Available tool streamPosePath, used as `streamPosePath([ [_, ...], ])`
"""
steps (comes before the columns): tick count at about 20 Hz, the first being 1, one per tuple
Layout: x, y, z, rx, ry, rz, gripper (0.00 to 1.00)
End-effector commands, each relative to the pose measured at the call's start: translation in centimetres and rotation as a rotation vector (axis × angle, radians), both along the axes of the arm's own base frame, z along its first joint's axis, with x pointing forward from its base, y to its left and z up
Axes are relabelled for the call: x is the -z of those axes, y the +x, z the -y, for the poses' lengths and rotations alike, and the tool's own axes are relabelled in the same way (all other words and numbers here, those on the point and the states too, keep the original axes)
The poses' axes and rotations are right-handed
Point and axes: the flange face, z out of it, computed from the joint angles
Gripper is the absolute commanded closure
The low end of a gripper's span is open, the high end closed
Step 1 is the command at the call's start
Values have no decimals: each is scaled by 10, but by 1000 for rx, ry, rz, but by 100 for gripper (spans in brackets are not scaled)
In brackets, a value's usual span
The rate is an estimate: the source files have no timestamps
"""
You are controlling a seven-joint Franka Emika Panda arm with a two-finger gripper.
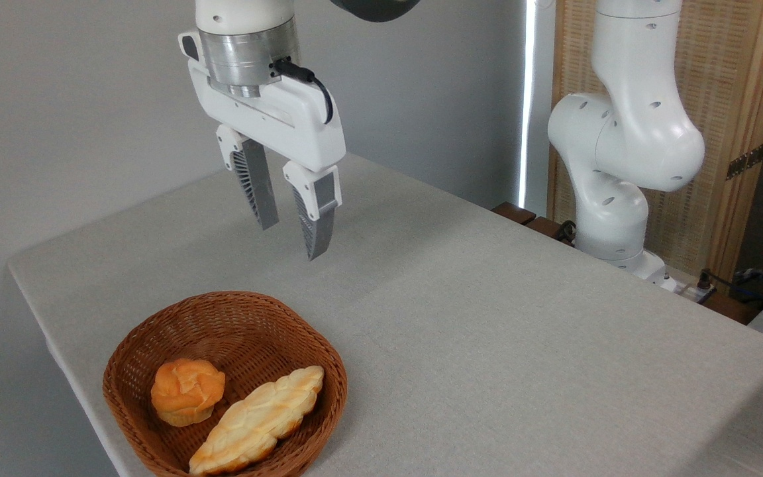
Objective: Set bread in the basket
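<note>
In the fixed camera view, the gripper hangs above the table with its fingers spread apart and nothing between them. The bread lies inside the basket, beside a small round bun.

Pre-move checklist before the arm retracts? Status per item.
1. Braided loaf inside wicker basket: ok, lying against the right wall, front tip near the rim.
2. Hand empty: ok, fingers apart, nothing between them.
3. Hand clear of basket: ok, above and behind it, no contact.
4. Round bun undisturbed: ok, beside the loaf; whether they touch, cannot tell.
5. Basket fully on table: cannot tell, its front edge is cut off by the frame.
</note>
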Motion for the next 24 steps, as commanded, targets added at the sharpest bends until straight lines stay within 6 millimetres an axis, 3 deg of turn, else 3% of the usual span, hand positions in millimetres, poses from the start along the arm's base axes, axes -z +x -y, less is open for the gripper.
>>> streamPosePath([
  [1, -3, -1, 0, 4, -3, -22, 0],
  [4, -6, 0, -2, 4, 14, -10, 0],
  [9, -29, 3, -8, 28, 189, 56, 0],
  [24, -33, 1, 3, 23, 98, 59, 0],
])
